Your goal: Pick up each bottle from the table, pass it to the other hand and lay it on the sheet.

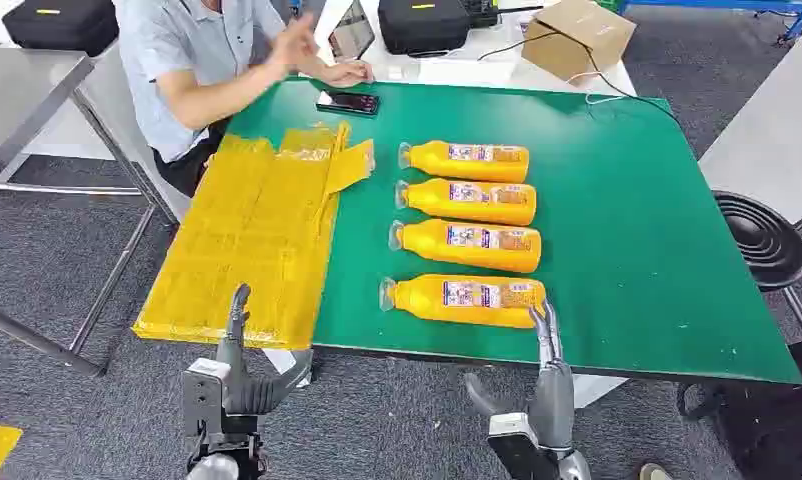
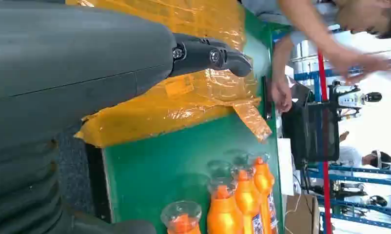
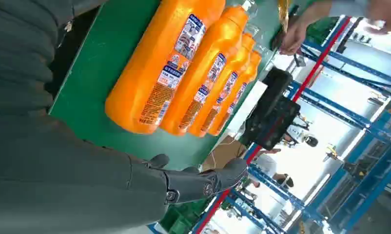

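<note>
The green table (image 1: 617,230) lay ahead of both hands. The yellow sheet (image 1: 247,240) stretched just beyond the left hand (image 1: 239,375) (spread, holding nothing). Four orange bottles (image 1: 472,245) lay side by side; the nearest sat just past the right hand (image 1: 549,385), likewise spread and unladen.

We see two hands, the left hand (image 1: 239,375) and the right hand (image 1: 544,392), both dark grey with slim darker fingers (image 2: 210,55) and small silver screws at the knuckles. Each has a thick grey thumb. A grey ribbed cover (image 3: 23,53) sits behind each; the wrists look silver, perhaps bare metal.
</note>
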{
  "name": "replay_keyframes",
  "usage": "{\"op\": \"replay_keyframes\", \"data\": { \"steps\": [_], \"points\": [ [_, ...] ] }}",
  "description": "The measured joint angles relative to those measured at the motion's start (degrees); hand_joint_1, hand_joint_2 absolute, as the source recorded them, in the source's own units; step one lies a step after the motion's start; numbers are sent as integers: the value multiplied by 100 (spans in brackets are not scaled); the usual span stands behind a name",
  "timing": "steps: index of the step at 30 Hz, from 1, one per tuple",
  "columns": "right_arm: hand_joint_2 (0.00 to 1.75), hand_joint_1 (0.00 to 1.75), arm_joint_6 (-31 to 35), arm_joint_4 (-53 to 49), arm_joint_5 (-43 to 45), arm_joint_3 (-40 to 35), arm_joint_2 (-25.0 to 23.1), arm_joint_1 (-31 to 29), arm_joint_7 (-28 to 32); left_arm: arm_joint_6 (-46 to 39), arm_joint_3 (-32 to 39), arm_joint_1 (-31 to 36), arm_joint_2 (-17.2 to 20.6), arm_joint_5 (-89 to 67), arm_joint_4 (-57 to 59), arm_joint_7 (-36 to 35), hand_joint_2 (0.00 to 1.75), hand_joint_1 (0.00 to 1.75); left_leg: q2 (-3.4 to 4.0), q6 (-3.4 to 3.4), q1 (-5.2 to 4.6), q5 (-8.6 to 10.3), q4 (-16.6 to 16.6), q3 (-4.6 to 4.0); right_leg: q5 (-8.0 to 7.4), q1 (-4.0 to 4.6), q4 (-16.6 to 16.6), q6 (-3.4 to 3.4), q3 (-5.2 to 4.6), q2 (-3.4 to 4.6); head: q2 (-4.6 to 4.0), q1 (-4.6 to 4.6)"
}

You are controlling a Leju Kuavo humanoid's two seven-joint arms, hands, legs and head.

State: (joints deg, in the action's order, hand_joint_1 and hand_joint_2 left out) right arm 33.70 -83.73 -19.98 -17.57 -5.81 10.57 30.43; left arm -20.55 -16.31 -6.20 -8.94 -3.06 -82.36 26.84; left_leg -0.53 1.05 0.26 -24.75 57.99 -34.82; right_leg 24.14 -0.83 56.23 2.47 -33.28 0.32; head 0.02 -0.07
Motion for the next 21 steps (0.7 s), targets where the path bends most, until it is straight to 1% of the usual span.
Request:
{"op": "replay_keyframes", "data": {
  "steps": [11, 16, 21],
  "points": [
    [175, 0, 28, 46, 35, 7, -39, -88, 105, -44, -24, 72, 59, -168, 0, -35, 175, 0, 0, 0, 0, 0, 0, 0, 0, 0, 1, 0, 0, 0, 0, 0],
    [175, 0, -37, 177, -219, 33, -31, -357, 94, 142, -39, 208, 59, -175, -7, -33, 175, 0, 1, 1, 0, 2, 0, 1, -1, 0, 0, 1, 0, 0, 0, 0],
    [175, 0, -63, 321, -260, 96, -22, -551, 94, 181, -44, 261, 59, -175, 7, -35, 175, 0, 1, 2, 0, 2, 0, 1, -2, 0, 1, 1, 0, 0, 0, 0]
  ]
}}
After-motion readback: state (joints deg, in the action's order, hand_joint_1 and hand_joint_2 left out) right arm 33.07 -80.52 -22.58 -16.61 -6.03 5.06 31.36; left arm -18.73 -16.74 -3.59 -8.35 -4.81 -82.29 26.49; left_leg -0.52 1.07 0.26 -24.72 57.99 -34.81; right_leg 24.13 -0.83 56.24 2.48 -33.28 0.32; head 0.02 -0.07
